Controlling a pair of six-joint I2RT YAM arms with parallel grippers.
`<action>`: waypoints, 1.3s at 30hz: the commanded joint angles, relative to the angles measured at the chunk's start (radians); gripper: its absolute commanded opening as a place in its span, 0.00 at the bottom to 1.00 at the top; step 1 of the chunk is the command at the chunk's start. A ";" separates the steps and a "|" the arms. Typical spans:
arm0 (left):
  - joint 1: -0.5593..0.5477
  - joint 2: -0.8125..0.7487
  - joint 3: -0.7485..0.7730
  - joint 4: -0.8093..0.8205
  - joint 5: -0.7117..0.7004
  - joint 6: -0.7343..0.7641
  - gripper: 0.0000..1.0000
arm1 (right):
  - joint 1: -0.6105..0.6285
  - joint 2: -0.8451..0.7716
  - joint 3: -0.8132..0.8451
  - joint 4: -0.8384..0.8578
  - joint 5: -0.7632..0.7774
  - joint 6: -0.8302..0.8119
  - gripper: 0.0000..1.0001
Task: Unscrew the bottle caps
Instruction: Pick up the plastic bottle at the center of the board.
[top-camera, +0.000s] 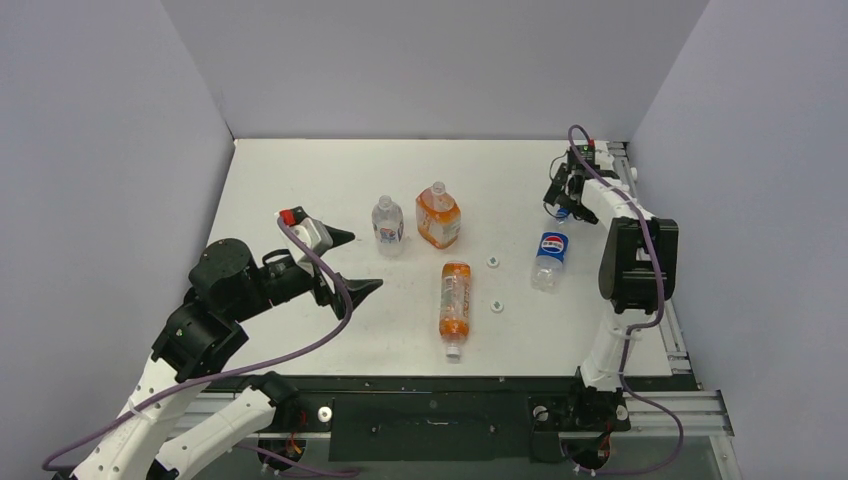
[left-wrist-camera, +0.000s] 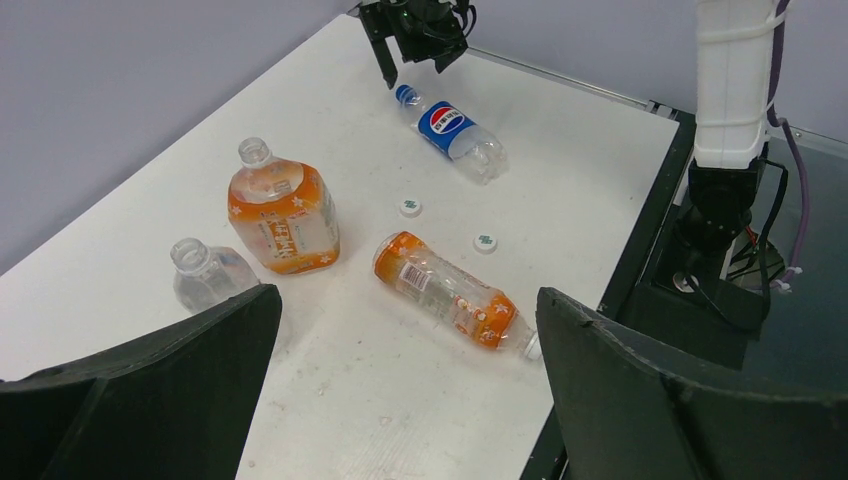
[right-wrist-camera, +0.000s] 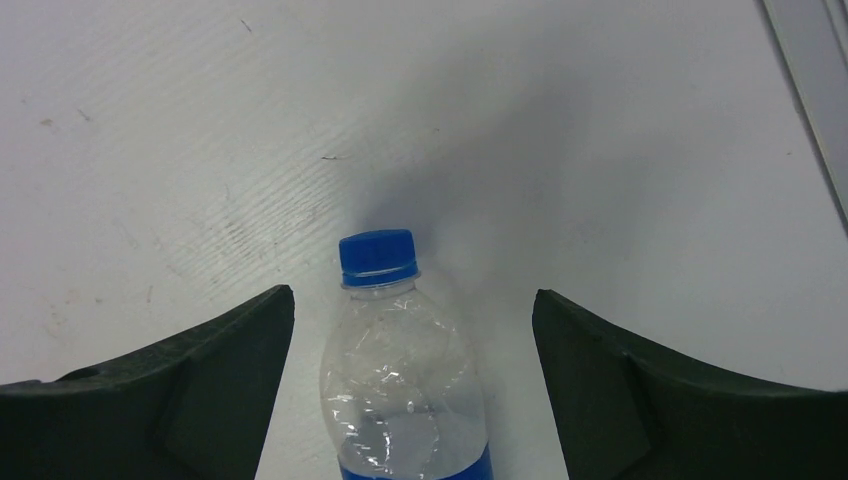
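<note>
Two uncappings remain. Your left gripper (top-camera: 364, 261) and right gripper (right-wrist-camera: 412, 300) both gape; lower the right onto the round blue cap (right-wrist-camera: 377, 257) of the clear plastic bottle (right-wrist-camera: 400, 390).

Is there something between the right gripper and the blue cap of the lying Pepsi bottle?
Nothing visible. The right gripper hangs open over the blue cap of the Pepsi bottle, and only bare table shows around the cap.
</note>
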 joint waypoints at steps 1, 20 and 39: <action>0.003 -0.009 0.047 0.010 0.026 0.005 0.97 | -0.019 0.058 0.090 -0.036 -0.054 -0.008 0.84; 0.004 0.001 0.067 0.030 0.001 0.002 0.97 | -0.033 0.244 0.215 -0.060 -0.126 0.059 0.49; 0.003 -0.019 0.057 0.083 -0.011 -0.133 0.97 | 0.020 -0.133 0.024 0.047 -0.119 0.103 0.00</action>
